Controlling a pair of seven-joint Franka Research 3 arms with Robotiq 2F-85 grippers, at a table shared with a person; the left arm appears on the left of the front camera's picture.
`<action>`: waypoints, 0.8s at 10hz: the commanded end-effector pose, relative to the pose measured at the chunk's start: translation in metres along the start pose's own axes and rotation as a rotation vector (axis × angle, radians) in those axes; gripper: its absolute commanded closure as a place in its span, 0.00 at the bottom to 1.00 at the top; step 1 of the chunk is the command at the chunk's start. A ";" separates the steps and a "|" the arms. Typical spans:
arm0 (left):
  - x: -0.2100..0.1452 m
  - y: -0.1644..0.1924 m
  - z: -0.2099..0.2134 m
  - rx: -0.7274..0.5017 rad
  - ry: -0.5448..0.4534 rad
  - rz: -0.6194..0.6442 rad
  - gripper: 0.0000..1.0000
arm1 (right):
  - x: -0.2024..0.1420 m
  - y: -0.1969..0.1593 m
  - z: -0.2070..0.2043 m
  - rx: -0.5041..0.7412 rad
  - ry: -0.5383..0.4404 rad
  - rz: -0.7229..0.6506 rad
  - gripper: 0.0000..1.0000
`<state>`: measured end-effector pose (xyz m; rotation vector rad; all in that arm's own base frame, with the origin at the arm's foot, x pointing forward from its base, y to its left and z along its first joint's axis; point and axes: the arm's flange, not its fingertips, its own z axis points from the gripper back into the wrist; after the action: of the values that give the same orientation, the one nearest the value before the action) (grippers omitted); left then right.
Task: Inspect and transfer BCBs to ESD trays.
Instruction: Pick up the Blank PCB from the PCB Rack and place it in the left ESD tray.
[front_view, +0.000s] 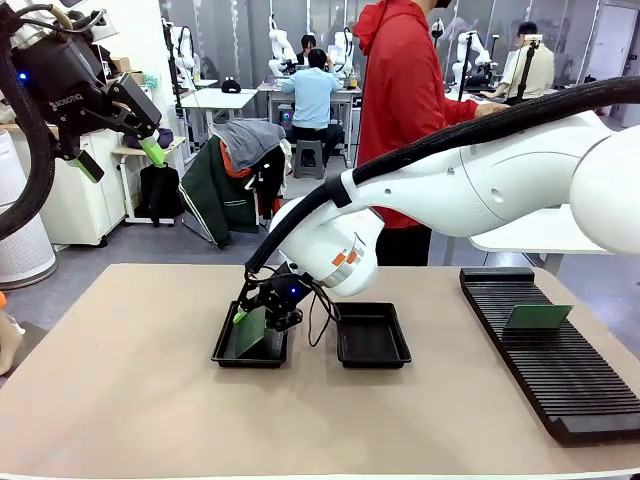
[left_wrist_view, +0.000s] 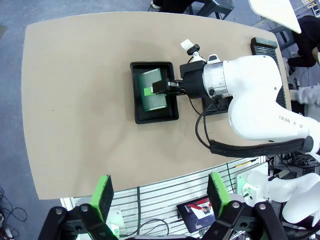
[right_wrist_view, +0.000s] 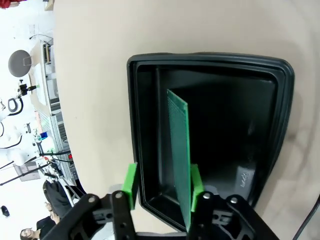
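A green BCB (front_view: 250, 335) stands tilted on edge inside the left black ESD tray (front_view: 225, 355). My right gripper (front_view: 256, 314) reaches down into that tray. In the right wrist view the BCB (right_wrist_view: 179, 145) rises between the two green pads of the right gripper (right_wrist_view: 163, 185), against the right pad and clear of the left one, so the jaws are open. The left wrist view shows the same BCB (left_wrist_view: 152, 97), tray (left_wrist_view: 137, 100) and right gripper (left_wrist_view: 159, 88) from above. The second ESD tray (front_view: 372, 335) holds nothing. My left gripper (front_view: 115, 150) hangs high at the left, open and empty.
A long black slotted rack (front_view: 560, 370) lies at the right with another green board (front_view: 537, 317) standing in it. A person in a red hoodie (front_view: 405, 100) stands at the far side. My right arm (front_view: 470, 190) spans the table's middle.
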<state>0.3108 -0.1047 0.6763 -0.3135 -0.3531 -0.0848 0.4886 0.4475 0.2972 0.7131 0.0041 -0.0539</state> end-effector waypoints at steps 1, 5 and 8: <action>0.000 0.000 -0.001 -0.002 0.001 0.003 0.00 | -0.005 0.015 0.016 -0.102 0.011 -0.004 0.22; 0.000 0.000 -0.001 -0.002 0.001 0.003 0.00 | -0.003 0.052 0.039 -0.302 0.020 0.032 0.00; 0.000 0.000 -0.001 -0.002 0.001 0.003 0.00 | -0.006 0.072 0.069 -0.428 -0.006 0.056 0.00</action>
<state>0.3108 -0.1047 0.6763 -0.3135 -0.3531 -0.0848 0.4862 0.4505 0.3863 0.3463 0.0008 0.0079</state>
